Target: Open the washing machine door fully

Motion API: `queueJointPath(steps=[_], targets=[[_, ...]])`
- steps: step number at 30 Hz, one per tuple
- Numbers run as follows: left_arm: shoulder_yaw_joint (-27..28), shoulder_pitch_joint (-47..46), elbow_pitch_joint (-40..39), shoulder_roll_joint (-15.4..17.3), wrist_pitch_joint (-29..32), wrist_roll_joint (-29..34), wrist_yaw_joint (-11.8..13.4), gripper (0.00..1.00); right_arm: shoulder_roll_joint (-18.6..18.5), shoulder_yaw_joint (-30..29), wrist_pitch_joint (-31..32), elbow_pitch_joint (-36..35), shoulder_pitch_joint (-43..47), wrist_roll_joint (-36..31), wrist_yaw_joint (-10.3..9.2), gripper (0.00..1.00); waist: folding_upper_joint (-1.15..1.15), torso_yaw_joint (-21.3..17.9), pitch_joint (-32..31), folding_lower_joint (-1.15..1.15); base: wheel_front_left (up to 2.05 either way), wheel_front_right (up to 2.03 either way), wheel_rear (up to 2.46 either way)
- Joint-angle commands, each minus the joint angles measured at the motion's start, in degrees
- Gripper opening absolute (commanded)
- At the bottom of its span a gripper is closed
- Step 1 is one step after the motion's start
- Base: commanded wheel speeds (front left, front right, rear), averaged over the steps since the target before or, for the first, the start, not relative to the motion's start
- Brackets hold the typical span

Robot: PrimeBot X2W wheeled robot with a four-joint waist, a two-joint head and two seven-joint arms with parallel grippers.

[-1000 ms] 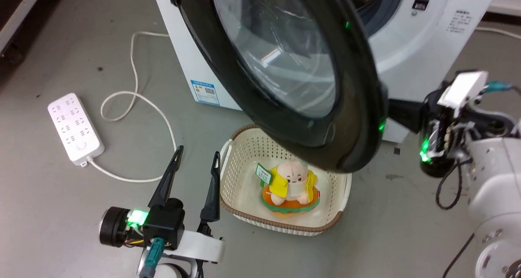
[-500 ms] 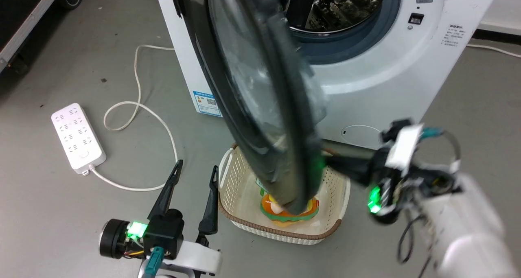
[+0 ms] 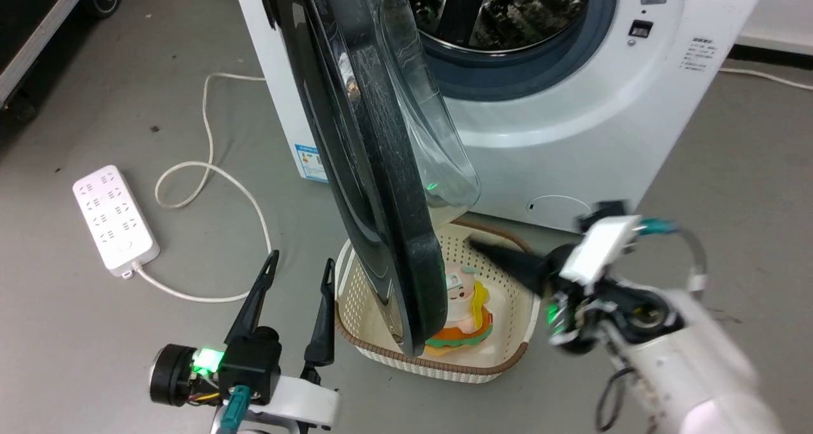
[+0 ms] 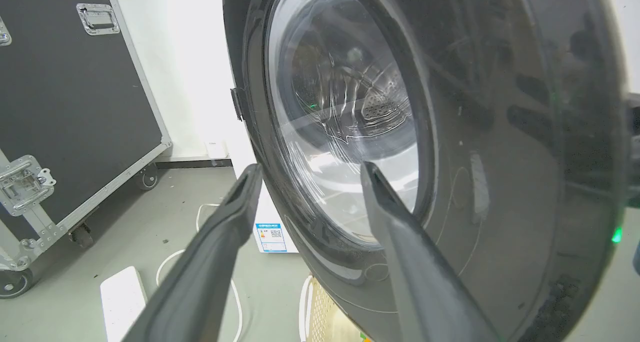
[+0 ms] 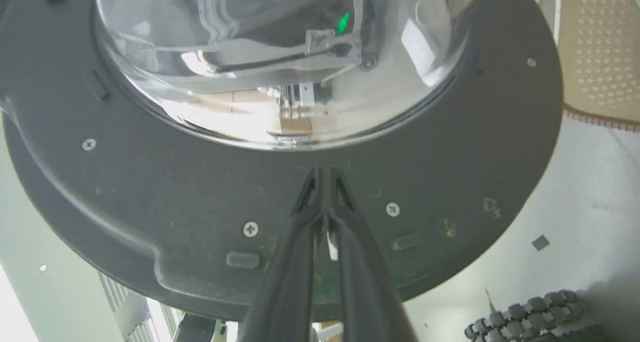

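The door [image 3: 375,167] is showing a glossy black rim around clear glass at the frame's centre. Behind it the washer [image 3: 571,129] is gleaming white, with a grey-blue ring [image 3: 540,72]. Below, the basket [image 3: 356,294] is showing cream walls dotted with small holes and a brown rim, and the toy [image 3: 470,307] is wearing yellow over orange and green. At left a white power strip [image 3: 114,217] is lying on the grey floor [image 3: 95,332]. At lower left the left gripper [image 3: 302,259] is showing dark fingers and a green light.
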Motion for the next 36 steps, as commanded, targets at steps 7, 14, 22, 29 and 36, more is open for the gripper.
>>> queueJointPath(steps=[7, 14, 22, 29, 36], targets=[[2.0, 1.4, 0.1, 0.6, -0.3, -0.9, 0.6, 1.00, -11.0, -0.5, -21.2, -11.7, 0.3, -16.3, 0.11, 1.00, 0.00, -2.2, -2.6, 0.00, 0.00, 0.00, 0.00], [4.3, 3.6, 0.3, 1.2, -0.3, -2.2, 0.7, 1.00, -20.4, 1.6, -44.2, -21.7, 7.2, -43.6, 0.11, 1.00, 0.00, -5.8, -6.0, 0.00, 0.00, 0.00, 0.00], [6.7, 6.7, 0.6, 2.0, -0.3, -4.3, -0.3, 1.00, -15.1, -13.4, -51.8, -28.8, 22.2, -71.6, 0.11, 1.00, 0.00, -9.4, -8.5, 0.00, 0.00, 0.00, 0.00], [6.7, 7.4, 0.4, 2.6, -0.3, -4.4, -1.6, 1.00, -2.9, -22.9, -51.5, -42.1, 37.3, -87.6, 0.11, 1.00, 0.00, -10.7, -8.5, 0.00, 0.00, 0.00, 0.00], [5.8, 7.3, 1.0, 2.5, -0.3, -3.9, -2.4, 1.00, 0.7, -23.5, -49.6, -44.6, 44.4, -90.4, 0.11, 1.00, 0.00, -10.9, -8.0, 0.00, 0.00, 0.00, 0.00]])
